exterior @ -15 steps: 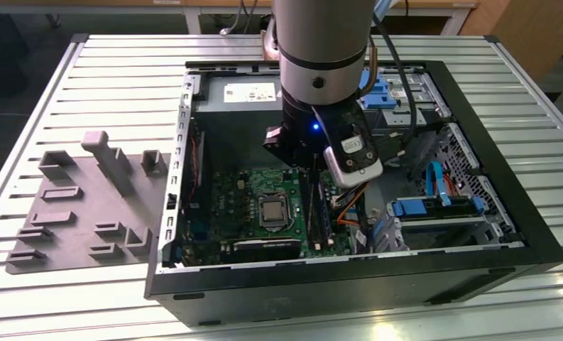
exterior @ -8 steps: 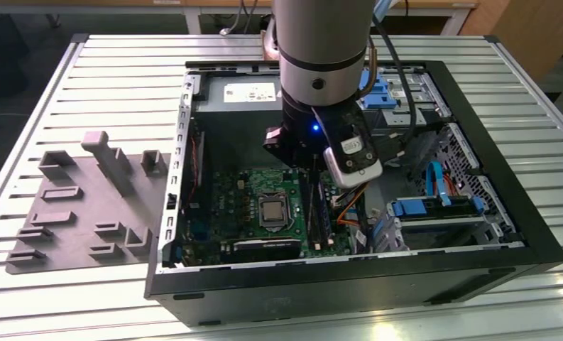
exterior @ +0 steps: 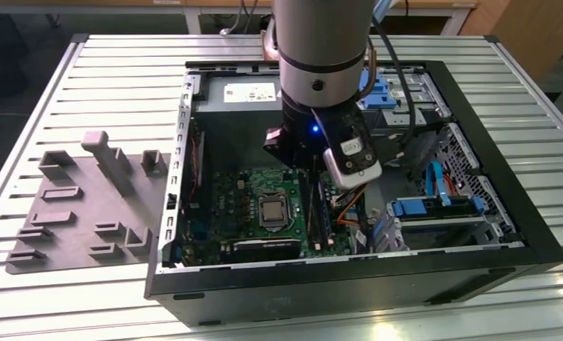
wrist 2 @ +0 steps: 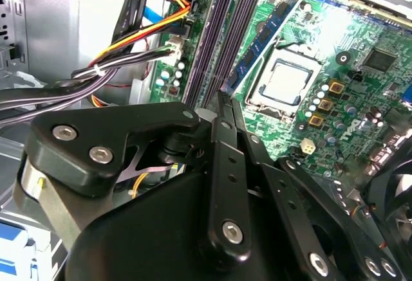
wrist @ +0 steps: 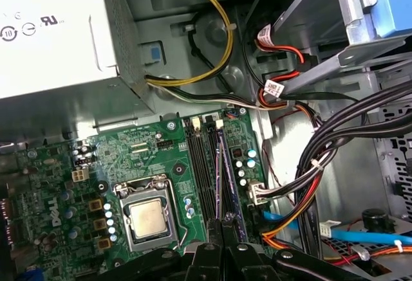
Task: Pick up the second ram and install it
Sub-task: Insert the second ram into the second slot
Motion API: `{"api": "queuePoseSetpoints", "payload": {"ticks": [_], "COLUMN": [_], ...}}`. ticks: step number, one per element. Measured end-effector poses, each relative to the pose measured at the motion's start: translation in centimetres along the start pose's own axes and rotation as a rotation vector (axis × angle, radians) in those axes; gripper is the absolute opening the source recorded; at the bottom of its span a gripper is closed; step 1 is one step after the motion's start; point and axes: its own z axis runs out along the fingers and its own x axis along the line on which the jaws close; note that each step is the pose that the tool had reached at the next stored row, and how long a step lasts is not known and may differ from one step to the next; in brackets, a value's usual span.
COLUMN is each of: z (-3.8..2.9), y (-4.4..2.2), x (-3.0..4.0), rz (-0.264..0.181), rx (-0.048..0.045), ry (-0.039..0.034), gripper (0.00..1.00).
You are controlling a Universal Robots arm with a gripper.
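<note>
Inside open computer case [exterior: 357,284], low over green motherboard [exterior: 243,192], gripper [wrist: 222,222] fingers drawn nearly together, pinching one end of second ram [wrist: 222,165], stick on edge beside empty black slots [wrist: 203,172], near processor socket [wrist: 149,217].

Arm [exterior: 321,42] reaches straight down, fingers [wrist 2: 223,117] pinched together.

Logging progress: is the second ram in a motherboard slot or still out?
Still out: the second ram is held on edge above the motherboard, gripper at its end.
</note>
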Motion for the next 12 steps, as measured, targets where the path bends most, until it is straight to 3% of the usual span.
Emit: {"api": "queuePoseSetpoints", "payload": {"ticks": [12], "z": [0.49], "y": [0.12], "x": [0.08], "rz": [-0.048], "rx": [-0.0048], "ry": [0.0025], "gripper": [0.12]}}
